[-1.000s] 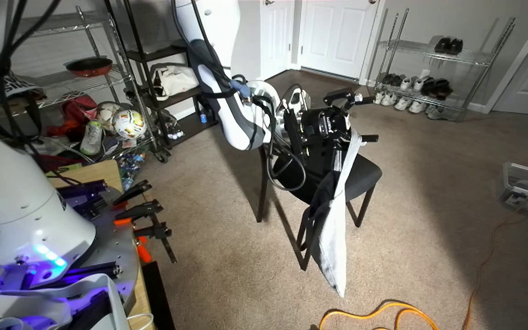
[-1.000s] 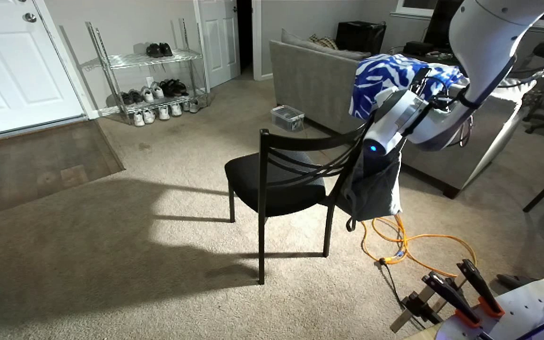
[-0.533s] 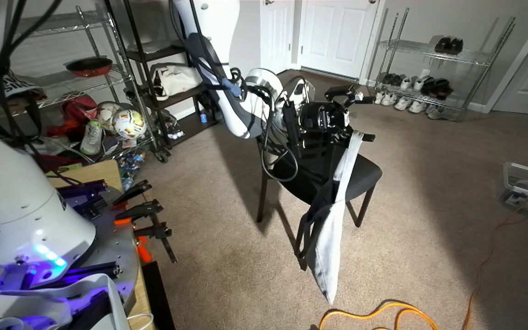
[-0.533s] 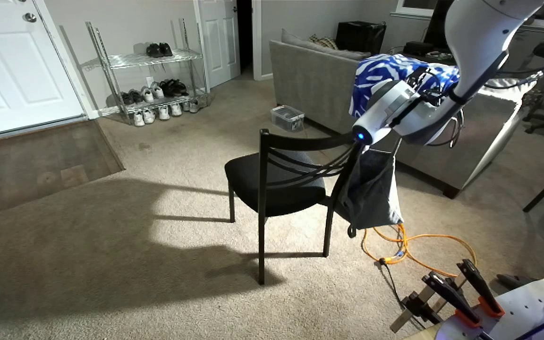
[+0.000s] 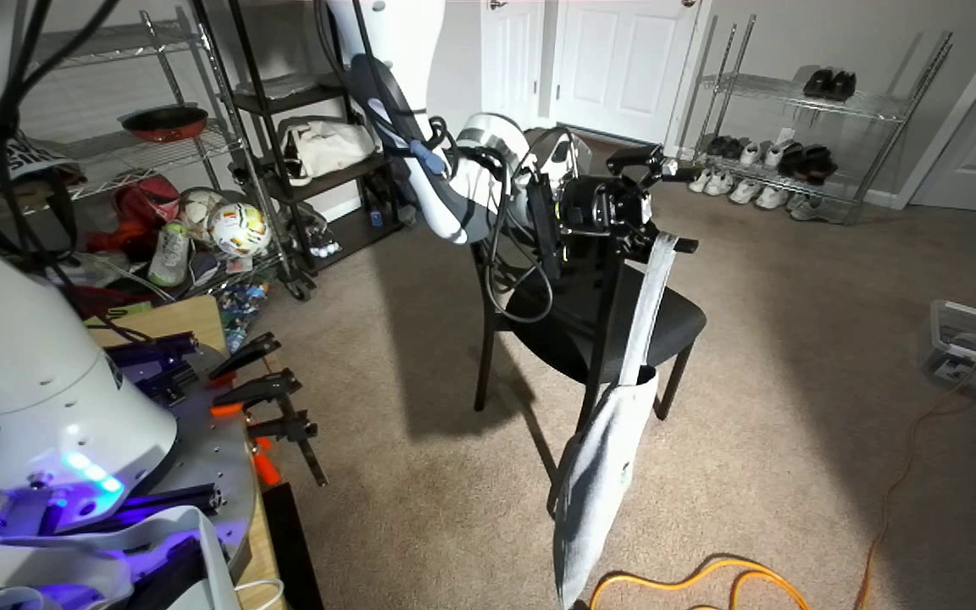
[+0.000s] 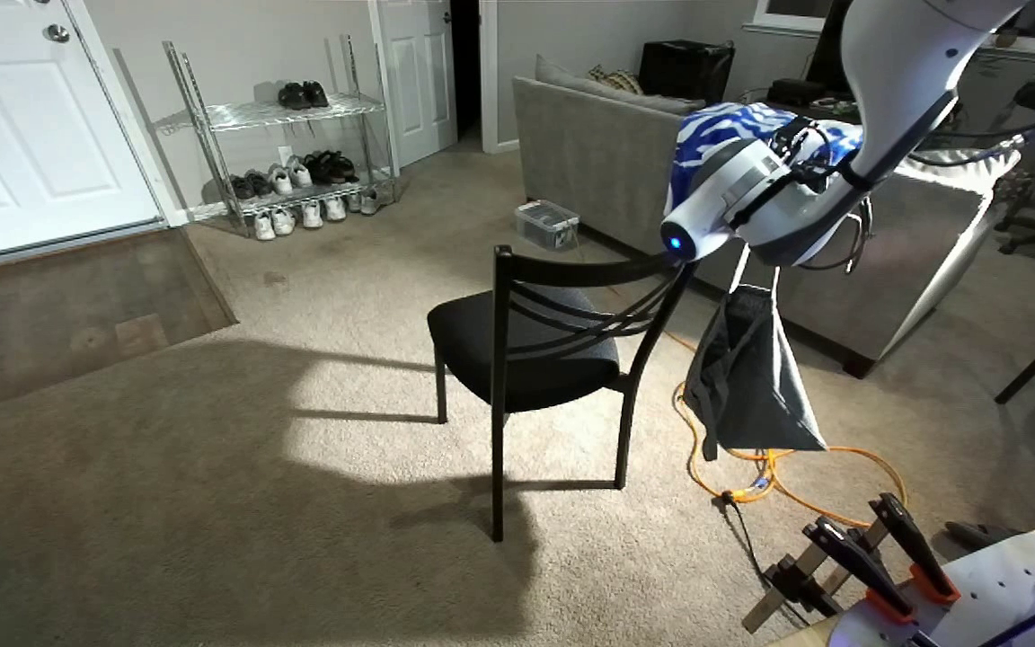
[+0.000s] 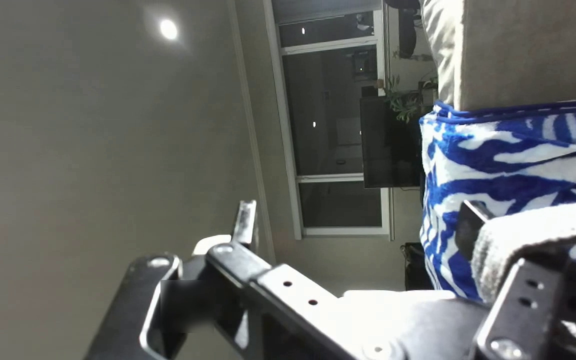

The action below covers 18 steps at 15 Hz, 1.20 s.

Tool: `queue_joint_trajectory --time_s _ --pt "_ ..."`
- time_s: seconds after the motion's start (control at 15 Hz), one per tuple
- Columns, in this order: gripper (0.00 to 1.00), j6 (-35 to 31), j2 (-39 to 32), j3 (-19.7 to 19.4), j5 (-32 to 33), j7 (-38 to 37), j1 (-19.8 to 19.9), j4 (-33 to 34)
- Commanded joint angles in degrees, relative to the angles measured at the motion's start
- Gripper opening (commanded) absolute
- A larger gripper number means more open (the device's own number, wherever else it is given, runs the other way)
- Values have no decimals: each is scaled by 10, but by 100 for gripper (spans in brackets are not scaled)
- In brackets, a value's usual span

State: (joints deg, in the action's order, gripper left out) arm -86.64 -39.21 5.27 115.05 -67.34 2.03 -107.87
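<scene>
Chair [image 6: 544,377] in both ext. views

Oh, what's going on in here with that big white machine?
A robot arm is holding up a gray bag. The bag's pale strap is looped over one of the jaws, which stand apart, so it hangs there rather than being pinched. The bag hangs just beside a black chair, and an exterior view shows a gap between the two.

Gripper [image 7: 359,221] — hidden behind arm [image 6: 720,207] in an exterior view, strap [image 7: 543,229] — cropped in wrist view
</scene>
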Motion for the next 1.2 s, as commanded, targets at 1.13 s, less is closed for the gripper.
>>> queue_joint_trajectory --time_s 1.13 --pt "100 80 55 37 -115 44 -103 -134"
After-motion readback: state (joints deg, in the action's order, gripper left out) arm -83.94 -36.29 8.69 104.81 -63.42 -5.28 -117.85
